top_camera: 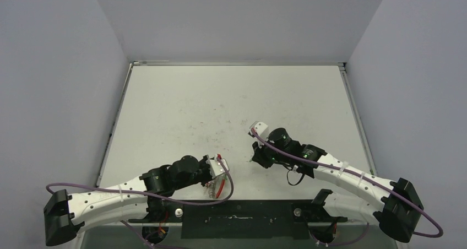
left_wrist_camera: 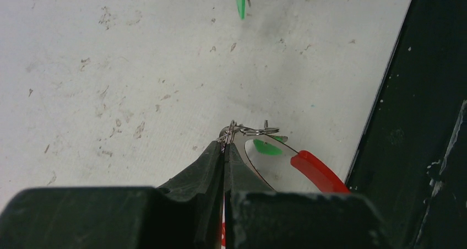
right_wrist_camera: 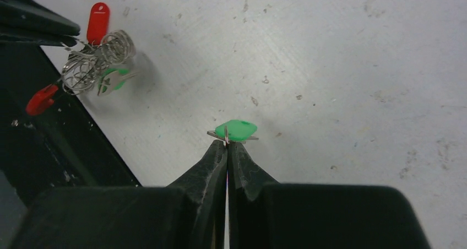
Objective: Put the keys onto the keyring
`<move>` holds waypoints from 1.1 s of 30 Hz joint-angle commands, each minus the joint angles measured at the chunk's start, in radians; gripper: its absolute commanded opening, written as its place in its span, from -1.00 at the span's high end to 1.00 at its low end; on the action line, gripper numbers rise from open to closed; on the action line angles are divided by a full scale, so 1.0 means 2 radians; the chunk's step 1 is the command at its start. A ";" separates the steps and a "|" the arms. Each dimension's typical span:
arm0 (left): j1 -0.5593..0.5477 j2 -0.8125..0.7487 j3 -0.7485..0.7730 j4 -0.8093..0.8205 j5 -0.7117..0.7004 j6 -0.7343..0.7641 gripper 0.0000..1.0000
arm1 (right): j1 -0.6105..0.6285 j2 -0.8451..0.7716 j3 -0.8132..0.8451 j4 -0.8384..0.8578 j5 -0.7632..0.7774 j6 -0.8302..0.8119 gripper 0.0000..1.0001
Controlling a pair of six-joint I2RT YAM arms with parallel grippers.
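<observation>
Green diamond key (right_wrist_camera: pixel 235 130) (plastic) in right gripper (right_wrist_camera: pixel 227 143); coiled keyring (right_wrist_camera: pixel 91 61) in left gripper (left_wrist_camera: pixel 226 144).

At the near edge of the white table (top_camera: pixel 220 106), left of centre, the silvery coiled keyring with red sleeve (right_wrist_camera: pixel 94 61) sits pinched in the left gripper (left_wrist_camera: pixel 227 144), with one green-headed metal key (right_wrist_camera: pixel 114 78) against it and the other green-headed key (right_wrist_camera: pixel 235 130) well to its right, pinched in the right gripper (right_wrist_camera: pixel 227 145).

no text, number, brand or sign can be read in any of the views. the green head of the key (right_wrist_camera: pixel 235 130) and the red part of the keyring (left_wrist_camera: pixel 318 172) show plain colour, and the table (top_camera: pixel 231 95) carries only dark scuffs.
</observation>
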 commanded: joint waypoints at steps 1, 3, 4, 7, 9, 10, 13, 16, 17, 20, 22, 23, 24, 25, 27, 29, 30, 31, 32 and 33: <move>-0.002 0.026 -0.011 0.144 0.031 -0.017 1.00 | 0.007 0.015 -0.001 0.046 -0.087 -0.026 1.00; -0.002 0.040 -0.015 0.161 0.039 -0.019 1.00 | 0.016 0.019 0.000 0.050 -0.100 -0.035 1.00; -0.002 0.046 -0.016 0.167 0.042 -0.022 1.00 | 0.021 0.019 0.000 0.051 -0.103 -0.039 1.00; -0.002 0.057 -0.019 0.183 0.047 -0.027 1.00 | 0.041 0.016 -0.001 0.056 -0.105 -0.051 1.00; -0.002 0.058 -0.024 0.197 0.051 -0.030 1.00 | 0.054 0.016 -0.001 0.059 -0.105 -0.058 1.00; -0.002 0.058 -0.027 0.203 0.053 -0.032 1.00 | 0.060 0.015 -0.001 0.060 -0.102 -0.061 1.00; -0.002 0.055 -0.032 0.213 0.069 -0.033 1.00 | 0.073 0.010 -0.002 0.068 -0.096 -0.064 1.00; -0.002 0.053 -0.036 0.217 0.085 -0.032 1.00 | 0.075 0.010 0.002 0.070 -0.098 -0.065 1.00; -0.002 0.052 -0.038 0.217 0.089 -0.032 1.00 | 0.076 0.011 0.005 0.070 -0.101 -0.065 1.00; -0.002 0.049 -0.042 0.221 0.097 -0.032 1.00 | 0.078 0.018 0.013 0.070 -0.111 -0.081 1.00; -0.002 0.047 -0.045 0.227 0.100 -0.033 1.00 | 0.080 0.026 0.020 0.066 -0.113 -0.086 1.00; -0.002 0.046 -0.047 0.231 0.102 -0.033 1.00 | 0.081 0.030 0.022 0.064 -0.114 -0.087 1.00; -0.002 0.044 -0.048 0.233 0.103 -0.034 1.00 | 0.082 0.035 0.025 0.062 -0.117 -0.090 1.00; -0.002 0.044 -0.048 0.234 0.104 -0.034 1.00 | 0.083 0.038 0.028 0.061 -0.122 -0.091 1.00; -0.002 0.043 -0.048 0.231 0.104 -0.034 1.00 | 0.087 0.041 0.032 0.060 -0.129 -0.092 1.00; -0.002 0.043 -0.048 0.230 0.102 -0.035 1.00 | 0.090 0.039 0.034 0.062 -0.135 -0.093 1.00; -0.002 0.041 -0.048 0.230 0.101 -0.036 1.00 | 0.091 0.037 0.036 0.060 -0.137 -0.093 1.00; -0.002 0.040 -0.049 0.230 0.099 -0.037 1.00 | 0.092 0.036 0.037 0.059 -0.138 -0.095 1.00; -0.002 0.038 -0.050 0.231 0.097 -0.037 1.00 | 0.092 0.035 0.037 0.058 -0.139 -0.095 1.00; -0.002 0.036 -0.050 0.232 0.095 -0.038 1.00 | 0.092 0.033 0.038 0.057 -0.140 -0.095 1.00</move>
